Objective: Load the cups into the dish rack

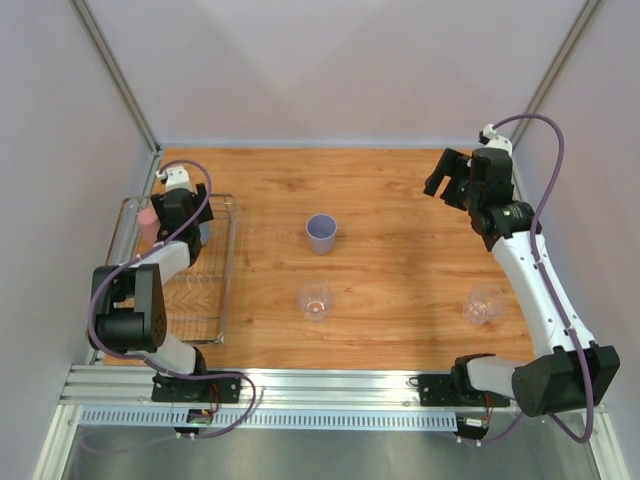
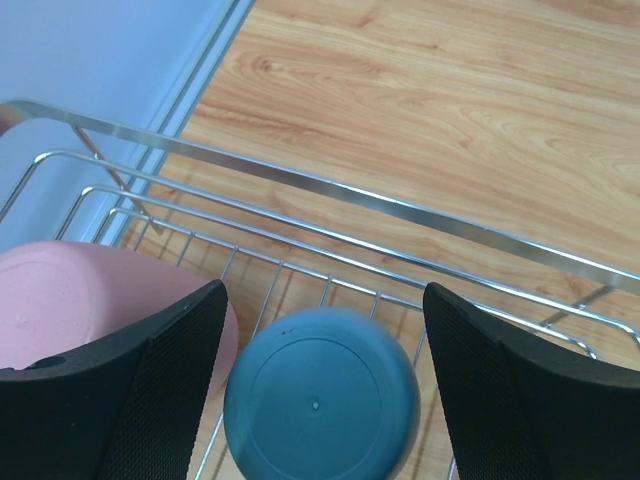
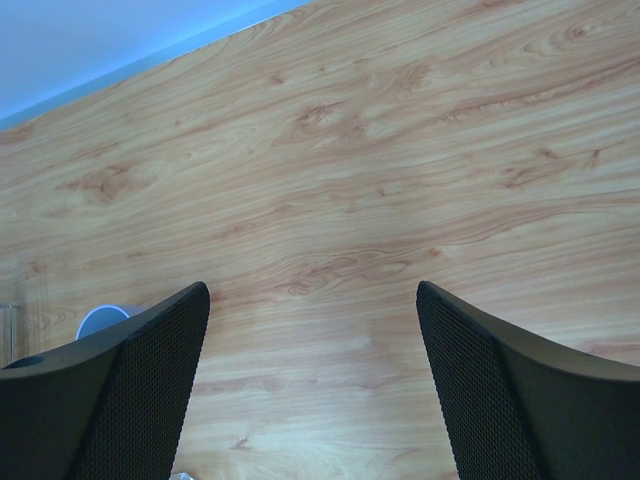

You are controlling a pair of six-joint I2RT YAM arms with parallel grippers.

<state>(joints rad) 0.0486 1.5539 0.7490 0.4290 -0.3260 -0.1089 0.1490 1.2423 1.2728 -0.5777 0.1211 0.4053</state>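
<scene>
Wood-grain table [image 1: 400, 190] fills the cell between pale walls, and at its left edge stands the dish rack [image 1: 230, 270], a silver wire frame with a raised rim. Two cups are in its far end: the pink cup [image 2: 70, 300] at the far left corner and the blue cup [image 2: 320, 395] just beside it, mouth down with its round base facing up. The left gripper [image 2: 322, 300] hovers above the blue cup with its jaws released and spread wide, one finger to each side of the base; the wrist view does not show either one pressing on it. Out on the table, well apart from the rack, the lavender cup [image 1: 321, 232] stands upright near the middle. The middle clear cup [image 1: 315, 300] sits nearer the arms than the lavender one and apart from it. The right clear cup [image 1: 482, 305] is far over on the right, close against the white link of the right arm [image 1: 535, 280]. The right gripper [image 3: 312, 295] is raised over bare wood toward the far right corner, jaws released and nothing between them.
</scene>
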